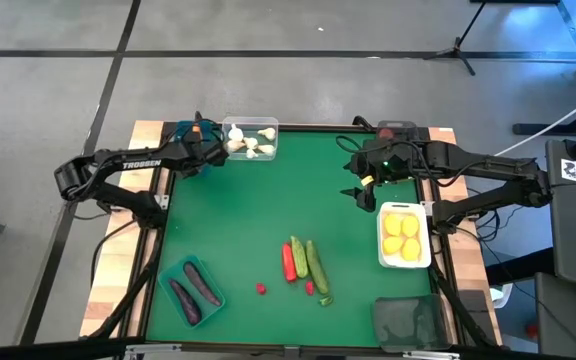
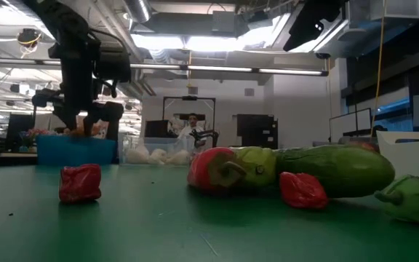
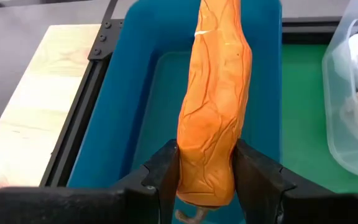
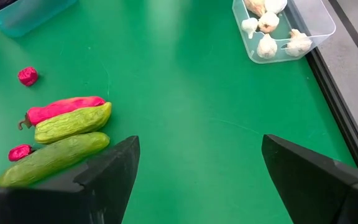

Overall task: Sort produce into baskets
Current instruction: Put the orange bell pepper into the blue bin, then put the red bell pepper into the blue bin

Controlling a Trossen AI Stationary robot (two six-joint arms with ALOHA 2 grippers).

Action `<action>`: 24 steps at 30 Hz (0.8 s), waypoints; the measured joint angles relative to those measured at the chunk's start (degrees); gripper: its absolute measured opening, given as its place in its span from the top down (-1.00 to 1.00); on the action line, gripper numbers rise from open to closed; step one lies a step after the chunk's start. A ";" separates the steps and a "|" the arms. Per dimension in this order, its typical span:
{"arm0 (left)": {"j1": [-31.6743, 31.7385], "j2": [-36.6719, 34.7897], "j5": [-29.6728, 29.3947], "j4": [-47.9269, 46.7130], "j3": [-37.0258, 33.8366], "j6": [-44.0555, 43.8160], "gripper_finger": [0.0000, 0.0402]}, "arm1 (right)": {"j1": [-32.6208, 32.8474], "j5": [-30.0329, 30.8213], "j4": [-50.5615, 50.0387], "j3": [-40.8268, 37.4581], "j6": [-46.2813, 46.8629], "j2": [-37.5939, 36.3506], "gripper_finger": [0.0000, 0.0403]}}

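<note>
— Where do we have the carrot (image 3: pixel 213 99)?
— Our left gripper (image 3: pixel 207 177) has its jaws clamped on it, above the blue basket (image 3: pixel 123 118) at the surface's far left corner.
— And our right gripper (image 4: pixel 197 180)?
— Jaws wide apart, empty, near the lemons' white basket (image 1: pixel 405 262).

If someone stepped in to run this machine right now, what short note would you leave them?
Left end effector: shut on the carrot, over the blue basket.
Right end effector: open, empty, beside the white basket.
Done: garlic in the clear basket, lemons in the white one, eggplants in the teal basket.
Left: release the carrot; sort the red pepper, cucumbers and red berries lying mid-table.
</note>
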 joint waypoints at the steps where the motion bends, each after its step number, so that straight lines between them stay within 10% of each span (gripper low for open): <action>1: -0.02 0.00 0.00 -0.02 -0.11 0.30 0.35 | 0.00 0.00 0.00 0.00 0.00 0.00 -0.66; 15: -0.04 0.00 1.84 0.09 -0.16 10.40 0.32 | 0.01 -0.02 0.02 0.00 0.00 0.00 -0.66; 24: -0.08 -0.02 1.97 0.03 -0.16 10.59 -0.18 | 0.00 -0.02 0.04 0.00 0.00 0.00 -0.66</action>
